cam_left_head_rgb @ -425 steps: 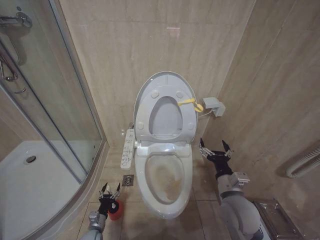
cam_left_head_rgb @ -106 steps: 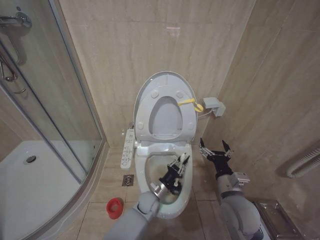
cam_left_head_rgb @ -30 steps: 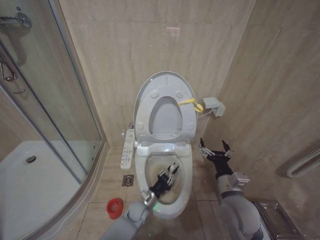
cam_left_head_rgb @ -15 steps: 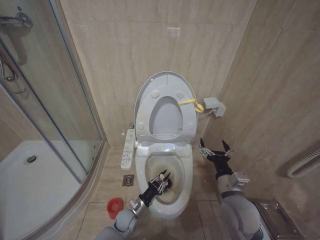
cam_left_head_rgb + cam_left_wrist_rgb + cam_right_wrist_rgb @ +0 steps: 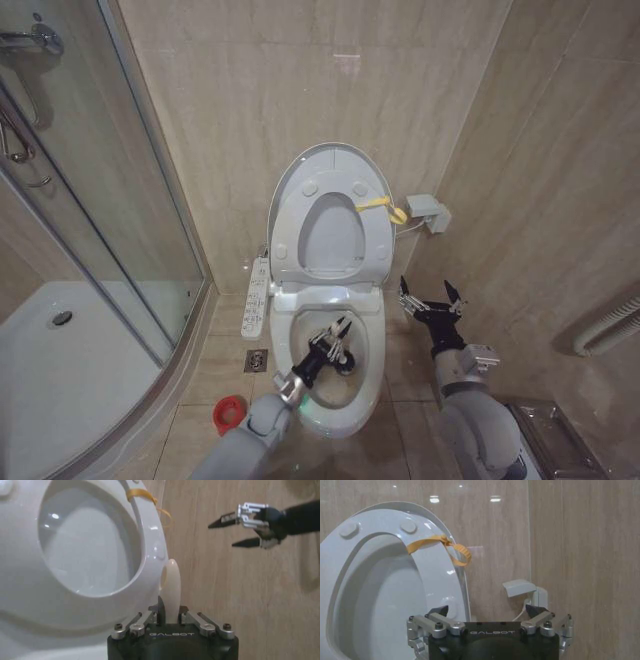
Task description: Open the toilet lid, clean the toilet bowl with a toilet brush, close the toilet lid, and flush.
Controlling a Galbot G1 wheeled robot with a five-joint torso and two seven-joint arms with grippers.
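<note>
One step of four looks done, and the second is under way. Nearest, on the floor left of the pedestal, stands the small red cup holder [image 5: 230,413], with no brush in it. Just beyond it the left arm reaches from the near left over the rim of the toilet bowl [image 5: 372,392], and the left claw [image 5: 333,346] hangs inside the basin, above the yellowish-brown staining on its inner surface. That claw is clamped on the toilet brush [image 5: 170,588]: in the left wrist view the thin white handle runs out from between the closed fingers. The dark bristle head cannot be made out for certain among the claw's own dark parts, so whether it touches the ceramic I cannot tell.

Right of the bowl, well apart from it, the right claw [image 5: 430,302] is parked in the air near the right-hand wall with its fingers spread wide, holding nothing.

Farther back, the toilet lid [image 5: 330,155] stands upright against the far wall, with the ring-shaped seat [image 5: 380,250] raised flat against it and a yellow strap [image 5: 380,207] looped at the seat's right edge.

Judging by the stains that show, scrubbing is not finished. Closing the lid and flushing are left.
</note>
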